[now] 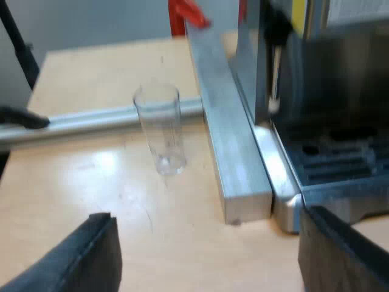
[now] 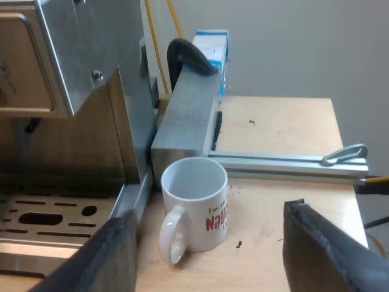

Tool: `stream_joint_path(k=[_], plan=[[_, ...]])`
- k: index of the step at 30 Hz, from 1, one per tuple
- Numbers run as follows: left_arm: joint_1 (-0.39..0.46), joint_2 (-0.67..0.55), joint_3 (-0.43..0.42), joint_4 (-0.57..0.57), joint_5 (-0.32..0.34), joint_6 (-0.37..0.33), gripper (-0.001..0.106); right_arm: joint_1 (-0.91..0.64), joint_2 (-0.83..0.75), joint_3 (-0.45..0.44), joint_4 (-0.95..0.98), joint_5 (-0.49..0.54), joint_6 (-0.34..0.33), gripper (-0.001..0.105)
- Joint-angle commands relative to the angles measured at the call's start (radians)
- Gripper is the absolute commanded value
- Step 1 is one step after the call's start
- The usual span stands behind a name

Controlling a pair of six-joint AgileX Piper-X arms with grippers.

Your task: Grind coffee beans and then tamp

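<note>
A clear measuring glass (image 1: 160,129) stands upright on the wooden table, ahead of my left gripper (image 1: 206,255), which is open with nothing between its black fingers. Beside the glass runs a metal bar, and past it stands the espresso machine (image 1: 328,91) with its drip tray (image 1: 340,158). My right gripper (image 2: 209,258) is open and empty, low over the table just short of a white mug (image 2: 197,210) with red lettering. The mug stands upright, empty, next to the espresso machine's drip tray (image 2: 48,222).
Aluminium bars (image 1: 228,140) frame the machine, and another rail (image 2: 285,165) is clamped across the table beyond the mug. A black clamp (image 2: 188,58) and a blue-and-white box (image 2: 213,45) sit behind the bar. A red clamp (image 1: 188,12) shows beyond the glass.
</note>
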Motion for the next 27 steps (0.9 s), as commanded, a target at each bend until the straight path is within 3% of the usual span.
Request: stream_joint_path(k=[1,15,27], plan=[[-0.005,-0.140,0.020,-0.019,-0.010,-0.012,0.064,-0.005,-0.041,0.036,-0.009,-0.006,-0.012,0.055],[-0.005,-0.139,0.048,0.034,-0.010,-0.010,0.064,-0.005,-0.041,0.146,-0.006,-0.006,-0.012,0.055],[-0.005,-0.139,0.048,0.029,-0.010,-0.010,0.064,-0.005,-0.039,0.156,0.017,-0.004,-0.012,0.055]])
